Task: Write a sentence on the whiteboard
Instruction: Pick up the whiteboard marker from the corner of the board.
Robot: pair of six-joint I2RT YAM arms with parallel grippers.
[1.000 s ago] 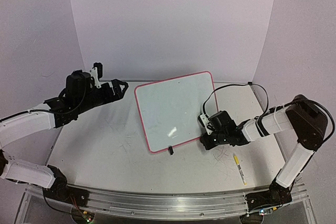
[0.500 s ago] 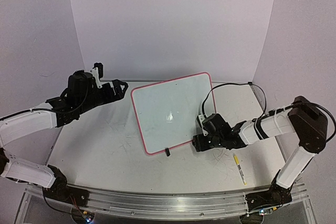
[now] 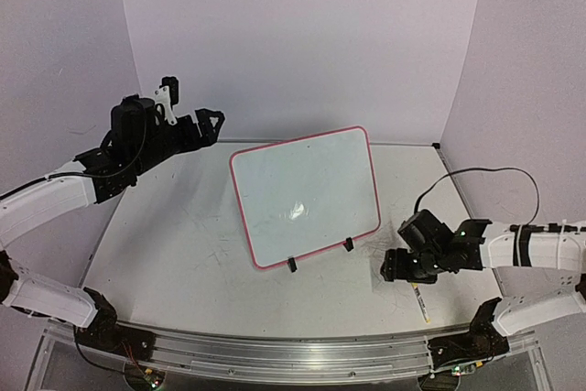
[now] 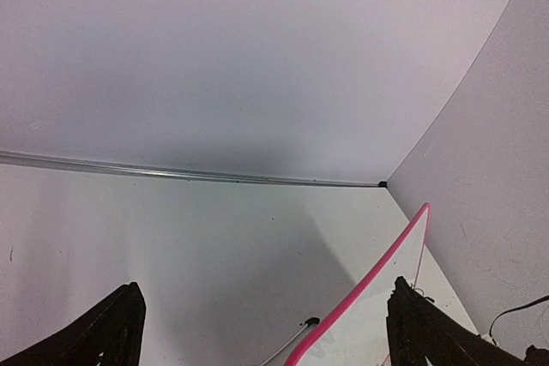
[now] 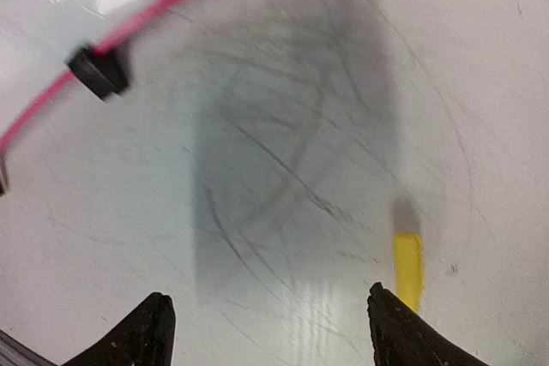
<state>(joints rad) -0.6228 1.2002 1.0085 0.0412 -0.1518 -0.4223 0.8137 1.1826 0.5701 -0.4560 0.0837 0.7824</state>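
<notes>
Pale lilac walls curve around a scuffed white tabletop [image 3: 183, 254] in the top view. On it the whiteboard [image 3: 307, 191] stands near the middle, leaning back on two small black clip feet [image 3: 292, 265]. It is a thin, stiff, glossy panel with a rounded pink-red frame, and no writing can be made out on its face. It looks light and slick, so a push would likely slide or tip it. The frame edge seems the safest place to hold. A slim yellow marker [image 3: 419, 298] lies flat just beside the right gripper [image 3: 394, 267], which sits low, apart from the board's right foot. The left gripper [image 3: 212, 122] hangs raised behind the board's left corner.

From the left wrist, the left gripper [image 4: 266, 332] has its fingers spread wide on nothing, with the board's pink edge [image 4: 360, 297] slanting up ahead.

From the right wrist, the right gripper [image 5: 270, 327] is likewise spread and empty over the scratched tabletop. The marker's yellow end [image 5: 408, 259] lies near one finger. That round, smooth barrel may roll, so a grip across its middle seems best.
</notes>
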